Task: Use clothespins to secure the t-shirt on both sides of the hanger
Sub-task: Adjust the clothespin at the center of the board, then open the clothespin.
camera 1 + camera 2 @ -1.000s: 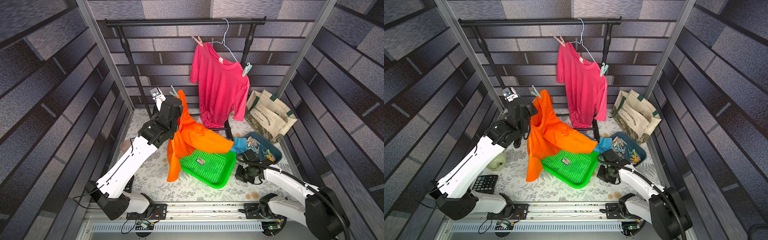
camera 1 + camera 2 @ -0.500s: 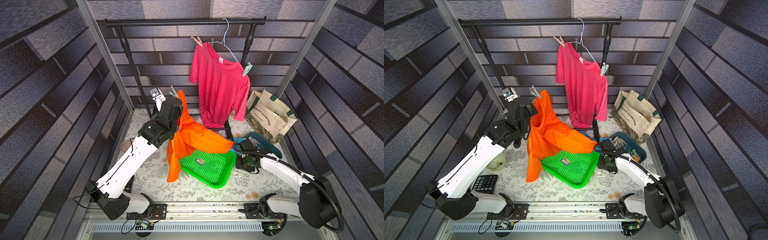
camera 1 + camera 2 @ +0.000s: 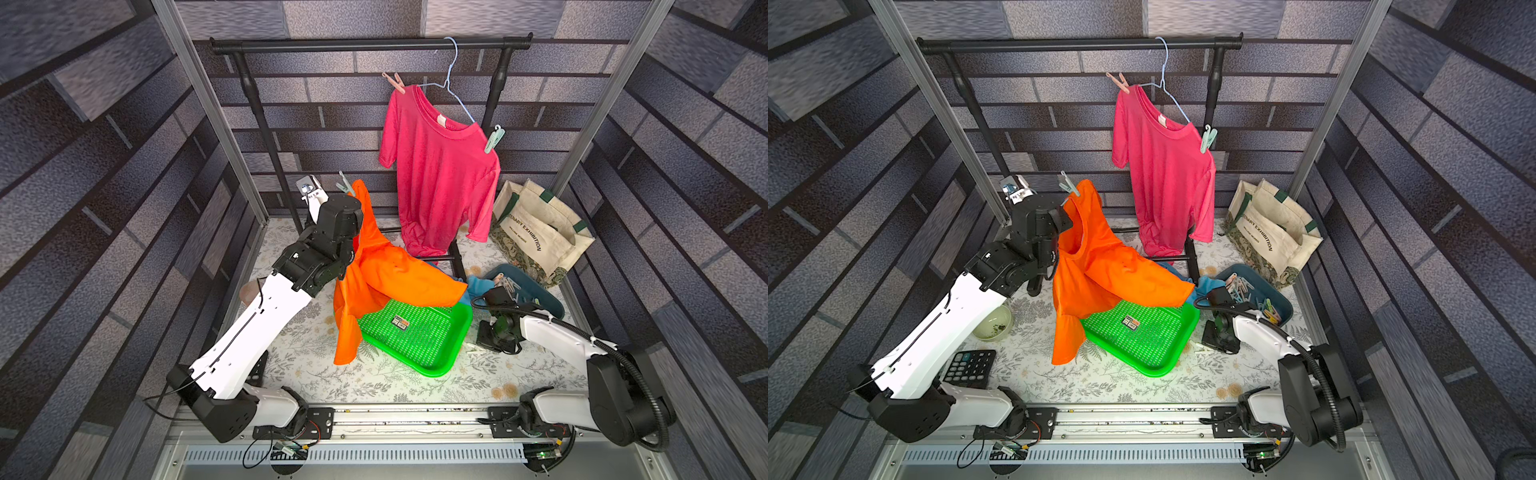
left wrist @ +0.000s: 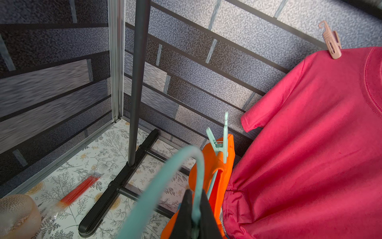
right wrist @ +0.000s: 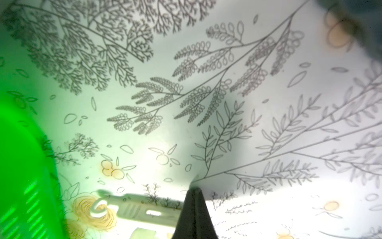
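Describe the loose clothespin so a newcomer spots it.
Find the green tray. Beside its edge nearest the right arm, a pale clothespin lies on the floral tabletop. It alone is neither in the blue bin nor clipped to a shirt.

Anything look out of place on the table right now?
Yes. One pale clothespin lies loose on the table beside the green tray, at the tip of the right gripper, outside the blue bin that holds the other clothespins.

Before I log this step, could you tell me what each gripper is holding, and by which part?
Left gripper clamps the teal hanger at the base of its hook. Right gripper is shut beside a pale clothespin; grip unclear.
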